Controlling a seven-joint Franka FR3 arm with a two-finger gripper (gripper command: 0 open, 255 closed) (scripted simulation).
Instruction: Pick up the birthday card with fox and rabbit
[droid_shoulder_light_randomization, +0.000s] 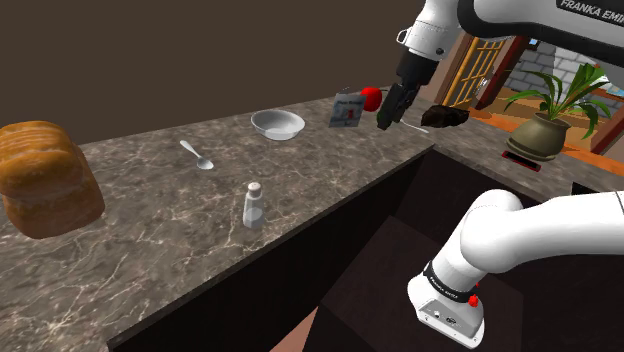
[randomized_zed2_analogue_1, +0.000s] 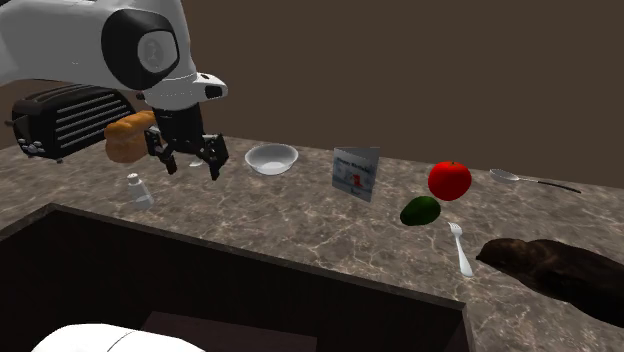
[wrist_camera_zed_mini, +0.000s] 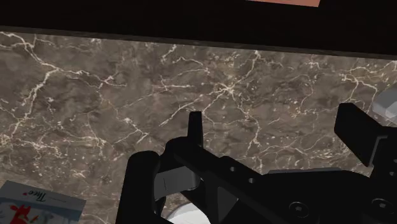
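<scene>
The birthday card (droid_shoulder_light_randomization: 347, 109) stands upright on the marble counter (droid_shoulder_light_randomization: 150, 215), between a white bowl and a red apple. It is a pale blue-white card (randomized_zed2_analogue_1: 357, 172) with a small red figure on its front. My black gripper (droid_shoulder_light_randomization: 390, 105) hangs above the counter, raised and apart from the card, on the apple's side in the shoulder view. In the second exterior view the gripper (randomized_zed2_analogue_1: 190, 160) points down with its fingers apart and nothing between them. The wrist view has the gripper (wrist_camera_zed_mini: 277, 133) open over bare marble, with a corner of the card (wrist_camera_zed_mini: 35, 203) beside the hand.
White bowl (randomized_zed2_analogue_1: 271, 158), red apple (randomized_zed2_analogue_1: 449, 180), avocado (randomized_zed2_analogue_1: 420, 210), fork (randomized_zed2_analogue_1: 460, 250), spoon (randomized_zed2_analogue_1: 530, 180) and a dark lump (randomized_zed2_analogue_1: 570, 275) share the counter. A salt shaker (droid_shoulder_light_randomization: 254, 205), another spoon (droid_shoulder_light_randomization: 197, 155) and bread (droid_shoulder_light_randomization: 45, 180) lie farther off. A toaster (randomized_zed2_analogue_1: 60, 120) stands behind.
</scene>
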